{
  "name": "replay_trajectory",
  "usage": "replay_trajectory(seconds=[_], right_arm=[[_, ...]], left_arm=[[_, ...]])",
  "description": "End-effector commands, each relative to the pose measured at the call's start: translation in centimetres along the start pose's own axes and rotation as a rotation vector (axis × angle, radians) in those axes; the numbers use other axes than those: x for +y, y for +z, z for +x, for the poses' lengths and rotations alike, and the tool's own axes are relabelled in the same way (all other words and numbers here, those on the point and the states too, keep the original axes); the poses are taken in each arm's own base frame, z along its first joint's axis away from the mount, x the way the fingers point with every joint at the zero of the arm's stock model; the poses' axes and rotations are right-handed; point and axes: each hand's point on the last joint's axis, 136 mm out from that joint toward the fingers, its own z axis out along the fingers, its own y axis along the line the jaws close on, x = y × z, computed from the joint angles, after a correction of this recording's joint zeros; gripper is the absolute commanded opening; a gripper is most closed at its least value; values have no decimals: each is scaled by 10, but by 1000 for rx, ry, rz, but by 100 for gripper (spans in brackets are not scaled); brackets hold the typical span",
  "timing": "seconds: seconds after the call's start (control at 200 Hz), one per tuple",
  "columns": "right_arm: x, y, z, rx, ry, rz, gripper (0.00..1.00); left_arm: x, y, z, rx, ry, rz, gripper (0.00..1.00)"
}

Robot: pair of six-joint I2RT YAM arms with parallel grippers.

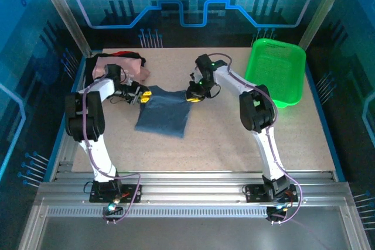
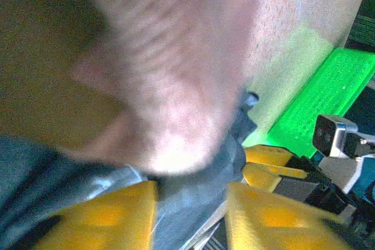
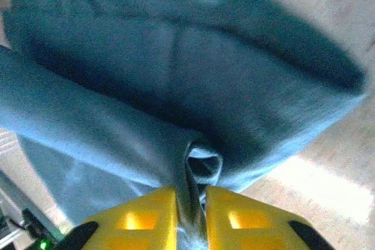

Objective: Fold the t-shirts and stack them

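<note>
Near the middle of the bench [image 1: 234,144], a little toward its left edge, lies the slate-blue t-shirt [image 1: 163,112], folded into a rough rectangle. Its long axis runs from the far edge toward the near edge, leaning slightly left as it comes nearer. The far corners are lifted, one at each end effector, while the near hem rests flat on the speckled beige surface. The cloth is soft and matte, with loose folds and a stitched seam in the right wrist view.

The left end effector [image 1: 142,96] stands at the shirt's far left corner; its yellow fingers [image 2: 105,218] are parted with blue cloth lying between them, and whether they pinch it I cannot tell. The right end effector [image 1: 194,95] is at the far right corner, its yellow fingers [image 3: 140,221] nearly together with a bunched fold of the blue cloth clamped in the narrow gap.

In the far left corner of the bench sits a crumpled heap: the pale pink t-shirt [image 1: 120,65] over the black t-shirt [image 1: 92,65]. At the far right corner rests a bright green plastic mesh basket [image 1: 275,69], rectangular with rounded corners.
</note>
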Motion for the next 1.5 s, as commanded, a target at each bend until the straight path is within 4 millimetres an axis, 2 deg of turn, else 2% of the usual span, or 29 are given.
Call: replay_trajectory(seconds=[0.0, 0.045, 0.08, 0.12, 0.135, 0.155, 0.27, 0.365, 0.405, 0.455, 0.57, 0.72, 0.895, 1.021, 1.146, 1.396, 1.496], right_arm=[[8, -31, -24, -72, 4, -3, 55], [15, -50, -34, -128, -7, -6, 60], [23, -66, -38, -165, -19, -16, 61], [30, -78, -37, -191, -35, -18, 63], [38, -91, -35, -215, -51, -24, 64], [41, -99, -32, -228, -61, -22, 65], [45, -134, 0, -279, -85, 35, 74], [52, -145, 36, -301, -118, -1, 83], [55, -145, 53, -291, -129, -23, 84], [60, -140, 74, -274, -155, -41, 85], [74, -123, 122, -224, -237, -30, 88], [88, -100, 173, -192, -282, -35, 91], [101, -94, 211, -214, -328, -68, 92], [101, -100, 224, -227, -342, -76, 93], [96, -107, 232, -231, -340, -81, 93], [89, -115, 239, -235, -331, -71, 93], [86, -114, 241, -223, -328, -69, 93]], left_arm=[[-39, -21, -17, -74, 87, 73, 54], [-53, -37, -19, -120, 114, 83, 61], [-65, -51, -19, -155, 128, 96, 74], [-80, -71, -17, -196, 146, 121, 85], [-87, -79, -16, -214, 158, 131, 88], [-95, -90, -13, -236, 173, 145, 91], [-131, -150, 15, -346, 273, 199, 98], [-137, -185, 51, -426, 375, 196, 99], [-132, -194, 66, -452, 423, 169, 99], [-115, -197, 81, -470, 452, 113, 99], [-61, -186, 104, -455, 486, -18, 99], [3, -159, 105, -442, 510, -198, 99], [34, -129, 86, -395, 515, -313, 99], [46, -109, 69, -342, 504, -359, 99], [48, -88, 54, -298, 507, -400, 98], [34, -49, 32, -265, 578, -466, 98], [34, -33, 25, -247, 604, -513, 98]])
